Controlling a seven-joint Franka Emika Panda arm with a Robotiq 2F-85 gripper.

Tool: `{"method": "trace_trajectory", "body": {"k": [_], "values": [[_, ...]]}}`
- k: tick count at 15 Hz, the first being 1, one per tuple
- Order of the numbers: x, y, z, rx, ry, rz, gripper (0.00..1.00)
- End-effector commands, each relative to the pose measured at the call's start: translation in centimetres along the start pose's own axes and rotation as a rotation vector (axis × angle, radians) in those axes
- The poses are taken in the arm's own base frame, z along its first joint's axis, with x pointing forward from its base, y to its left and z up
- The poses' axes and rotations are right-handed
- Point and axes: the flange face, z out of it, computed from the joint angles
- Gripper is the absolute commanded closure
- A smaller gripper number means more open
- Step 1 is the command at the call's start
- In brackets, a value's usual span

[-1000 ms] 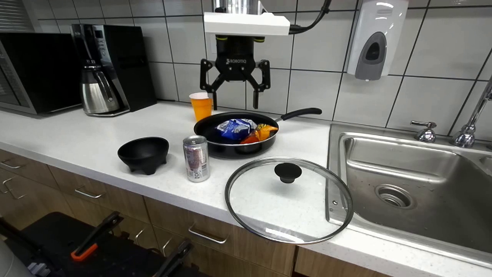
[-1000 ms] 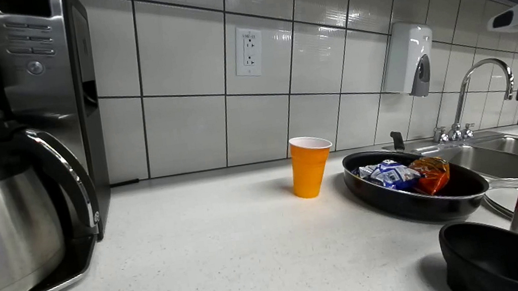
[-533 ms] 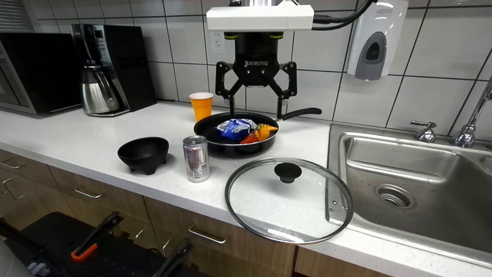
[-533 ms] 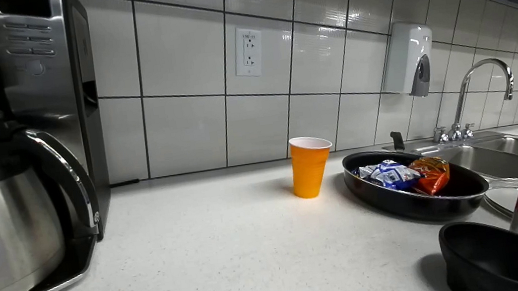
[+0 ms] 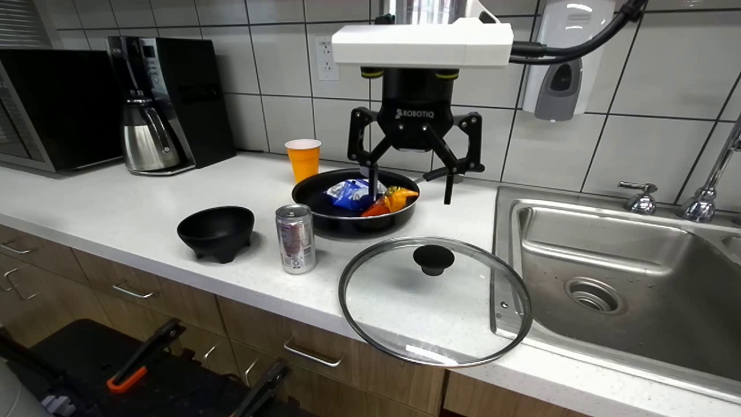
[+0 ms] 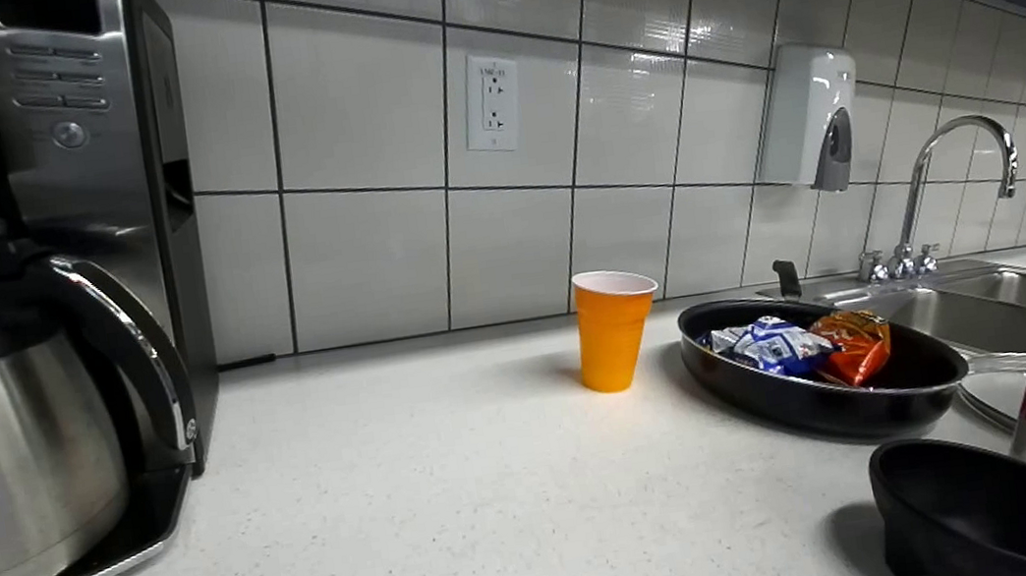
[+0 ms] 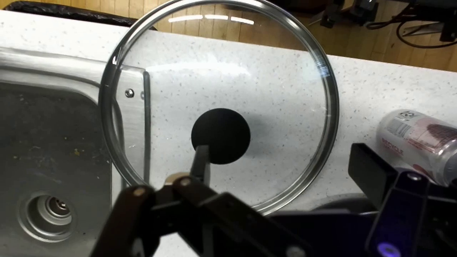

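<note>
My gripper [image 5: 410, 199] is open and empty, pointing down above the counter. In the wrist view its fingers [image 7: 280, 151] stand wide apart; one overlaps the black knob [image 7: 221, 136] of a glass lid [image 5: 431, 313], the other appears near a silver can [image 7: 416, 139]. No contact shows. The lid lies flat, knob up, its rim past the counter edge. A black pan [image 5: 353, 226] behind it holds a blue packet [image 5: 347, 194] and an orange packet [image 5: 398, 198]. The can [image 5: 296, 240] stands upright by the pan. The gripper is out of view in an exterior view.
A black footed bowl [image 5: 217, 229] and an orange cup [image 5: 304, 161] stand left of the pan. The steel sink [image 5: 506, 231] is right, with a faucet [image 5: 700, 202]. A soap dispenser [image 5: 570, 58] hangs on the wall. A coffee maker [image 5: 191, 104] stands at the back left.
My open gripper has moved right, lower and nearer the camera in an exterior view, from behind the pan toward the lid. It has left the other exterior picture. The objects have not moved.
</note>
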Motion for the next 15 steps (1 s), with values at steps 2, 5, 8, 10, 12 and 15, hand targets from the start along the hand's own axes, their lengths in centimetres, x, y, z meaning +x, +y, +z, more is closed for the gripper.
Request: {"method": "trace_trajectory", "body": {"k": [2,5,8,10,12,15], "values": [[0.2,1.7,1.8,-0.024,-0.009,0.071,0.00],[0.9,2.3,3.2,-0.034,-0.025,0.091,0.00],[1.7,3.0,4.7,-0.027,-0.054,0.097,0.00],[2.0,3.4,5.6,-0.029,-0.068,0.098,0.00],[2.3,3.8,6.1,-0.031,-0.075,0.102,0.00],[2.9,4.1,6.8,-0.035,-0.072,0.090,0.00]]}}
